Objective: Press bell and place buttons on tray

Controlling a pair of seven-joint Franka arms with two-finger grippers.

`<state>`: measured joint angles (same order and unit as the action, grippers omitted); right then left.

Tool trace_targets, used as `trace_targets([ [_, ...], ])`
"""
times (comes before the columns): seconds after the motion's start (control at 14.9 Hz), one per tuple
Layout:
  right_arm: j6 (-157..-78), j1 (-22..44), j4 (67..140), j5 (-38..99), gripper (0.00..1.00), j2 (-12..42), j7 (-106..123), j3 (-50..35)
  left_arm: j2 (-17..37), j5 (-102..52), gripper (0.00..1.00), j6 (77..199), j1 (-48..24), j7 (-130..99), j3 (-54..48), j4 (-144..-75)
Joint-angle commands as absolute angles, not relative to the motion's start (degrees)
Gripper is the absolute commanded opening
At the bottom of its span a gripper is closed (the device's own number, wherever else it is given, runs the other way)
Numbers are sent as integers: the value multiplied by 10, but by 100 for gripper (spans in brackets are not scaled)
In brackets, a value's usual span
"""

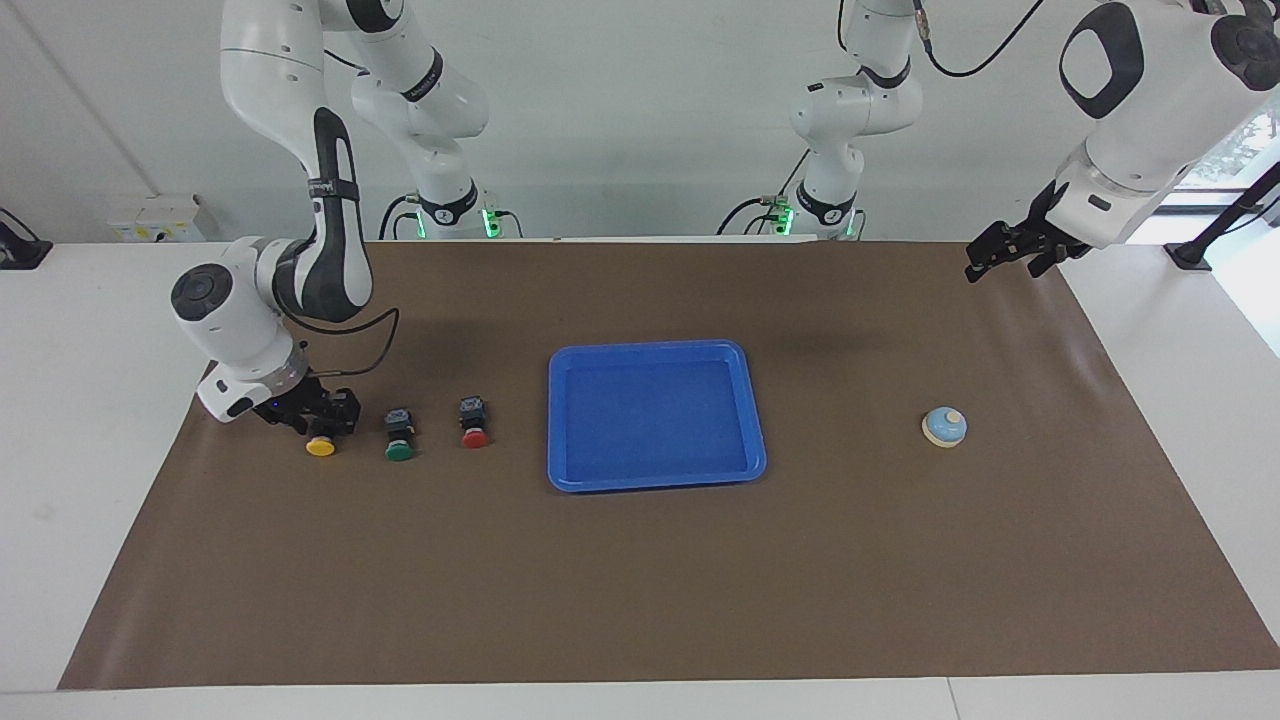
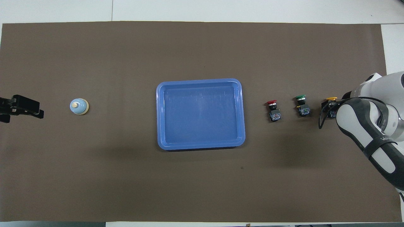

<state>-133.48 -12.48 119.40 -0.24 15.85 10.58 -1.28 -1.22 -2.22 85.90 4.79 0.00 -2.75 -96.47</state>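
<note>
Right tool down on the yellow button

Buttons lie in a row on the brown mat (image 1: 640, 580) that covers the counter, toward the right arm's end. The right tool (image 1: 318, 413) is low over the yellow button (image 1: 321, 446), its fingers on either side of the black body; whether they are pressing on it yet I cannot tell. The green button (image 1: 398, 437) lies just beside it, and the red button (image 1: 474, 424) comes next, apart from the blue tray (image 1: 757, 420) in the middle of the mat. The tray holds nothing. The bell (image 1: 944, 427) sits toward the left arm's end, well apart from the tray. The left tool (image 1: 984, 257) waits up in the air over the mat's left end, fingers spread open.
</note>
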Motion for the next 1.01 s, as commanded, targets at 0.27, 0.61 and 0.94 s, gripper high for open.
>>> trace_targets([
  [0.27,-1309,-120,1161,-4,0,150,142,-24,-25,-21,100,863,44,0,-25,-976],
  [0.61,-1175,-10,1047,-4,0,149,20,-24,-25,-21,100,864,44,0,-25,-976],
  [0.94,-1185,152,1046,-4,0,150,-223,-25,-25,-21,100,864,44,0,-25,-976],
])
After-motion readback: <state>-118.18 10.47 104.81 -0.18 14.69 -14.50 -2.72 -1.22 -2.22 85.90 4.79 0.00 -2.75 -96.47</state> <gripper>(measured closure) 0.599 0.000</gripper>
